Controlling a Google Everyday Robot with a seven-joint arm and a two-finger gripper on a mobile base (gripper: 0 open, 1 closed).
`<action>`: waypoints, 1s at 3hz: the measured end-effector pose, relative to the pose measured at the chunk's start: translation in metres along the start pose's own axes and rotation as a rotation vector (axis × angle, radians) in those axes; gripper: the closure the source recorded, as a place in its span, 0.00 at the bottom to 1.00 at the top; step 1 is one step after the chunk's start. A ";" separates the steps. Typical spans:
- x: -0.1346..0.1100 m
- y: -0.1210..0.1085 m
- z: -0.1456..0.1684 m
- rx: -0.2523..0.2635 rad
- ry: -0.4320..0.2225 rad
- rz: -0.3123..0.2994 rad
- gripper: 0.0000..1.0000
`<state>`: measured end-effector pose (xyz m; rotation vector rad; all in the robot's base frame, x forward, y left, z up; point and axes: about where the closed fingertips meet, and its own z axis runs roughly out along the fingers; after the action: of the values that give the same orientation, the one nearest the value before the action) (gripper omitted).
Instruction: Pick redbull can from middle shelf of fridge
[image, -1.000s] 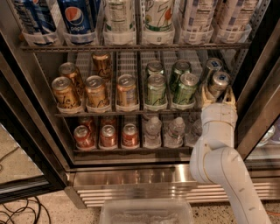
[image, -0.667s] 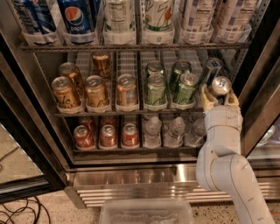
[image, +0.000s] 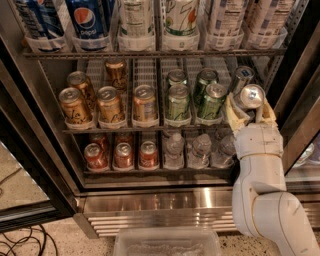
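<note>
The fridge (image: 150, 202) stands open in front of me. Its middle shelf (image: 148, 70) holds gold cans (image: 110, 105) on the left, green cans (image: 177, 102) in the middle and slim silver-blue cans on the right. My gripper (image: 250, 104) is at the right end of this shelf. Its tan fingers (image: 233, 114) close on both sides of the front redbull can (image: 251, 95), whose silver top shows between them. A second redbull can (image: 242, 76) stands just behind it. My white arm (image: 257, 170) rises from the lower right.
Large drink cans fill the rack above. Red cans (image: 122, 155) and water bottles (image: 175, 147) fill the rack below. A dark door frame (image: 300, 95) stands close to the right of my gripper. A clear plastic bin (image: 165, 242) sits on the floor and cables (image: 20, 242) lie at the left.
My gripper has moved up and slightly right, and its fingers have stayed around the front redbull can. The can now sits a little more to the right.
</note>
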<state>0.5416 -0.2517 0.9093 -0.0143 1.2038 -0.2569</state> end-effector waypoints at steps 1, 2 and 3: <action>-0.028 0.010 -0.017 -0.094 -0.045 -0.010 1.00; -0.050 0.013 -0.041 -0.208 -0.057 -0.051 1.00; -0.026 -0.019 -0.065 -0.260 0.040 -0.082 1.00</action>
<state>0.4692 -0.2565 0.9127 -0.2864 1.2713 -0.1721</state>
